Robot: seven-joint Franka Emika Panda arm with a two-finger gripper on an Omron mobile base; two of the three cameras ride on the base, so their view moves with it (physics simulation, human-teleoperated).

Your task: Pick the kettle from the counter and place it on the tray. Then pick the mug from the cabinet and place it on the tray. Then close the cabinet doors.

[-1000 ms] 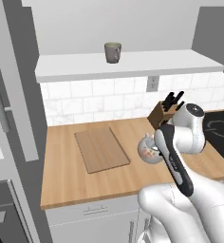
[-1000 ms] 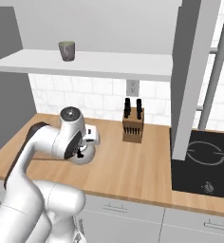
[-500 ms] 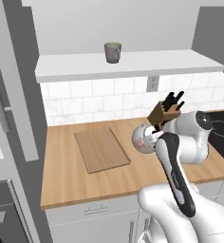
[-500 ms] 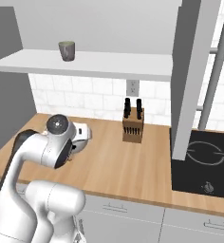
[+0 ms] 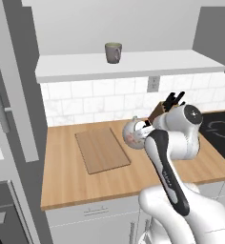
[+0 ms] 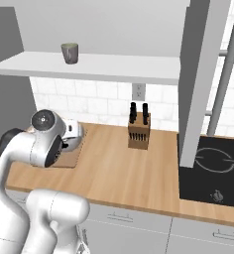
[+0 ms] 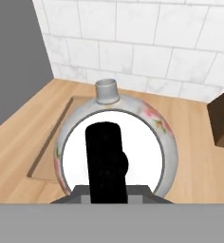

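Note:
My gripper [image 5: 143,129] is shut on the black arched handle of the whitish floral kettle [image 5: 132,133], which hangs above the counter [image 5: 86,183] at the right edge of the tray [image 5: 101,149]. In the hand view the kettle [image 7: 147,118] shows from above with its spout pointing at the tiled wall, and the tray [image 7: 50,144] lies under its left side. From the right the kettle [image 6: 74,135] sits beside my wrist, over the tray [image 6: 70,158]. The grey-green mug [image 5: 113,52] [image 6: 69,52] stands on the white shelf of the open cabinet [image 5: 133,64].
A knife block [image 5: 166,106] [image 6: 139,132] stands against the backsplash just right of the kettle. A black cooktop [image 6: 213,168] lies at the counter's right end. The open cabinet doors [image 5: 21,90] [image 6: 203,74] hang at both sides, one with a long bar handle [image 6: 228,82].
The arm has swung left with the kettle in its grip, carrying it from in front of the knife block to the tray's right edge. The mug has not moved.

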